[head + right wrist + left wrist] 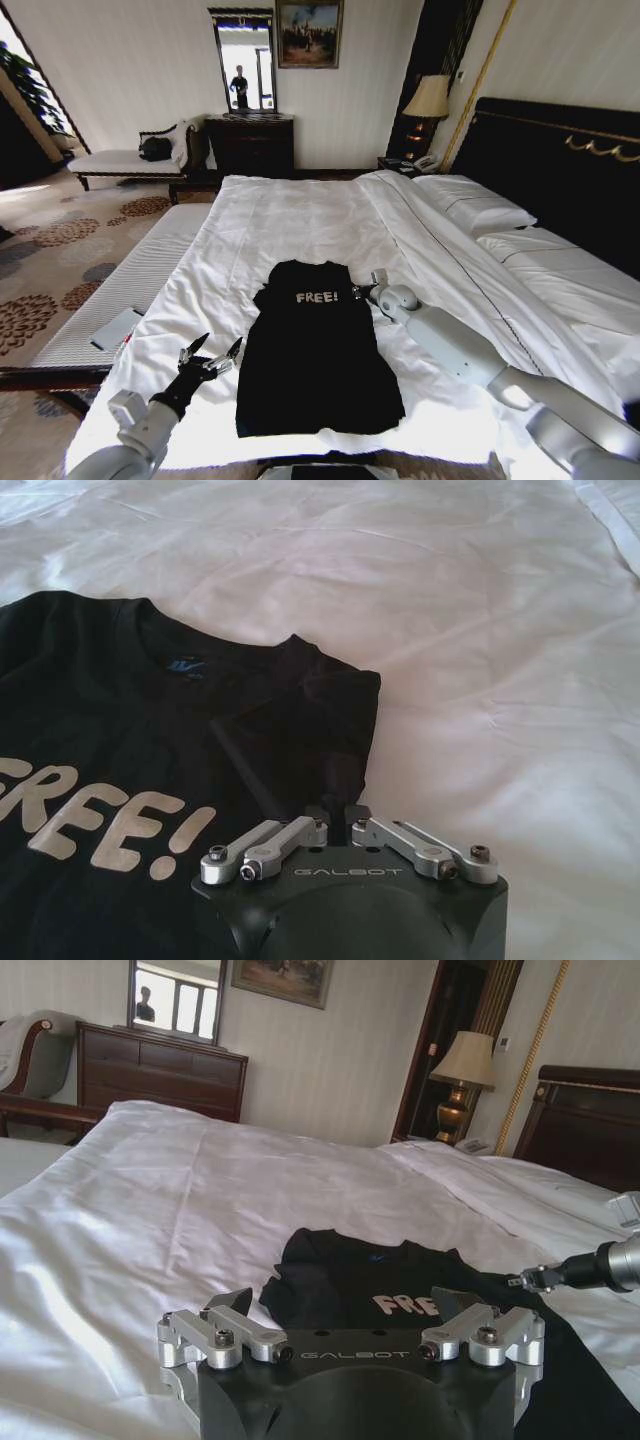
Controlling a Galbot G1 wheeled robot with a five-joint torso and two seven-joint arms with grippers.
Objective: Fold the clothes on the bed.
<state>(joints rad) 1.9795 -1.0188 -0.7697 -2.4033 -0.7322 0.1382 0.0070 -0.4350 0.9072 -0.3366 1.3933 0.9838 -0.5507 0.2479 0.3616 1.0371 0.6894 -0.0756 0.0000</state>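
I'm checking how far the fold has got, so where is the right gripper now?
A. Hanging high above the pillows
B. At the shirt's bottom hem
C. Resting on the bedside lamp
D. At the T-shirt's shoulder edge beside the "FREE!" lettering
D: the right gripper sits low at the shoulder edge of the black T-shirt, right of the lettering, with its fingers closed together.

Dark dresser [250,143], lamp [428,98], patterned carpet [50,270]
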